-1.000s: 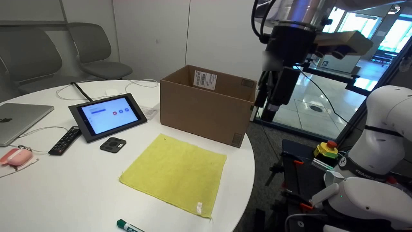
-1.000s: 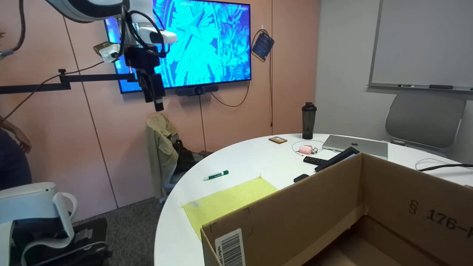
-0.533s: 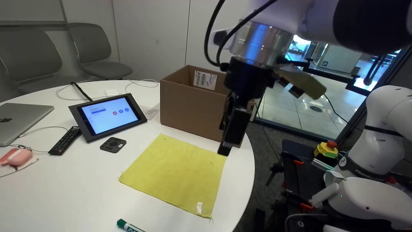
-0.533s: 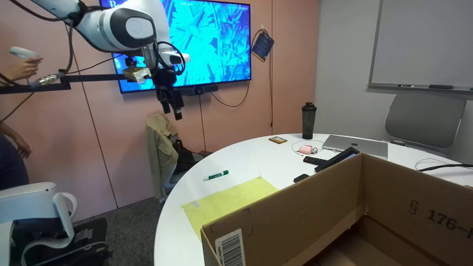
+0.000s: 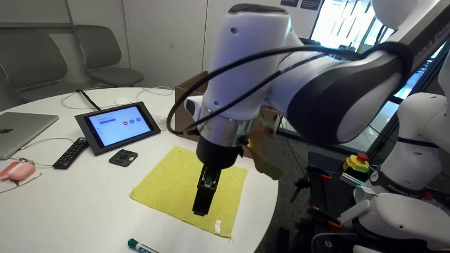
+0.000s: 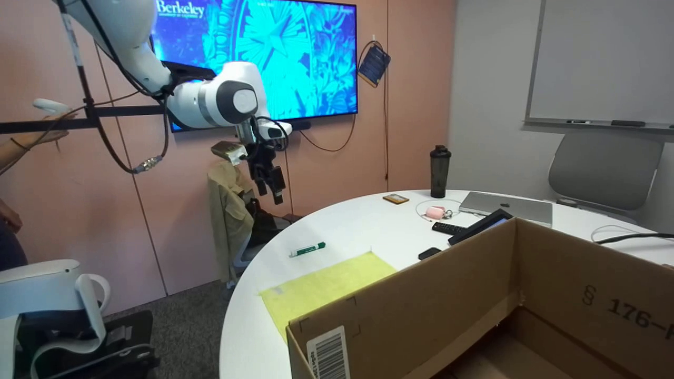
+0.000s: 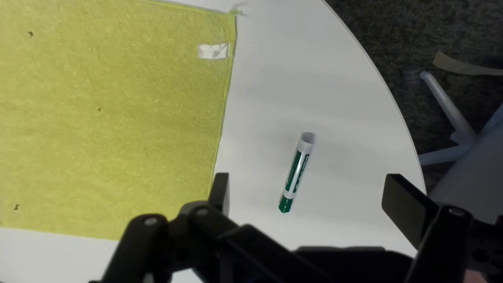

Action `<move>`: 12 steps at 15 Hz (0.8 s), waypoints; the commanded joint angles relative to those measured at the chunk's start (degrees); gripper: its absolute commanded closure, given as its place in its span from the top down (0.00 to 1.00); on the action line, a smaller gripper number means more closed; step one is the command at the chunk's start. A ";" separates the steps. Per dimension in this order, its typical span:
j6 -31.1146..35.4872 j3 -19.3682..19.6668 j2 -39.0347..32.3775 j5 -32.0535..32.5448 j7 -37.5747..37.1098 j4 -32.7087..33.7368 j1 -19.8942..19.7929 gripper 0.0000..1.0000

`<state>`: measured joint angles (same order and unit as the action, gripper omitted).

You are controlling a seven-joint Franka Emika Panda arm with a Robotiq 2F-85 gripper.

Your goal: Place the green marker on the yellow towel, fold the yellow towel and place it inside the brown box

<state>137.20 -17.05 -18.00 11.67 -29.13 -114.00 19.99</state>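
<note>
The green marker (image 7: 295,173) lies on the white table beside the yellow towel (image 7: 118,118), apart from it. In both exterior views the towel (image 5: 168,186) is spread flat, its white tag (image 5: 218,226) at one edge. My gripper (image 7: 308,192) is open and empty. Seen from the wrist, the marker lies below, within the gap between the fingers. An exterior view has the gripper (image 5: 201,211) hanging over the towel's tag side, with the marker (image 5: 142,246) nearer that camera. The brown box (image 6: 410,300) stands open-topped beyond the towel; my arm partly hides the box (image 5: 186,121).
A tablet on a stand (image 5: 117,124), a black remote (image 5: 71,153), a small black puck (image 5: 123,157), a pink earbud case (image 5: 21,171) and a laptop (image 5: 26,131) lie on the table. A dark bottle (image 6: 439,172) stands at its edge. The round table edge (image 7: 387,86) is near the marker.
My arm has swung from beside the box across the towel towards the marker, and lower. The gripper has stayed open. Marker, towel and box have not moved.
</note>
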 commanded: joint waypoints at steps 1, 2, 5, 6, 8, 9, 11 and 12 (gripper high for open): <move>2.13 3.96 -7.27 1.67 -1.26 5.82 4.08 1.00; 2.73 4.68 -9.08 1.32 -0.59 6.68 4.72 1.00; 3.74 6.19 -13.30 0.16 0.60 9.37 6.18 1.00; 4.61 6.60 -14.72 -0.04 0.64 10.32 6.62 1.00; 6.36 7.97 -18.16 0.16 -0.47 13.16 8.26 1.00; 7.40 8.64 -20.22 0.00 -1.22 15.07 9.08 1.00; 8.91 9.51 -23.89 -0.90 -1.88 18.37 10.46 1.00; 9.64 9.99 -25.57 -1.25 -2.32 19.93 11.21 1.00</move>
<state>144.65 -9.13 -37.45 11.83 -29.90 -101.06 28.26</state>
